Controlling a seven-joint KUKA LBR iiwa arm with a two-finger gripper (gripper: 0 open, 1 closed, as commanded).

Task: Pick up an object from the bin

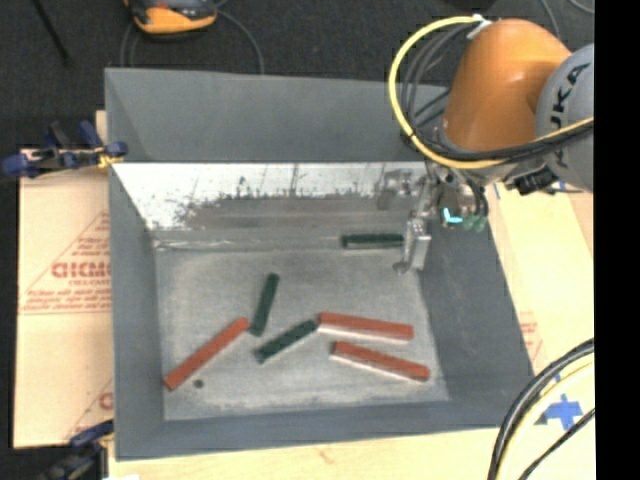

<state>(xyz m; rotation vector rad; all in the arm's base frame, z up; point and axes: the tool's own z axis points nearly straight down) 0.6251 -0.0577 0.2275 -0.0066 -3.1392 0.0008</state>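
gripper (413, 248): low in the bin (470, 298), far right corner, by the back wall
dark green stick (372, 239): flat along the back wall, right end at the gripper's left
jaws: cannot tell opening or hold
nearest red stick (365, 326): mid-floor, right next to another red stick

Black letters "KU", part of a longer word running off the side, stand on the pale grey robot arm housing (572, 93), just beside its rounded orange cover (495, 83).
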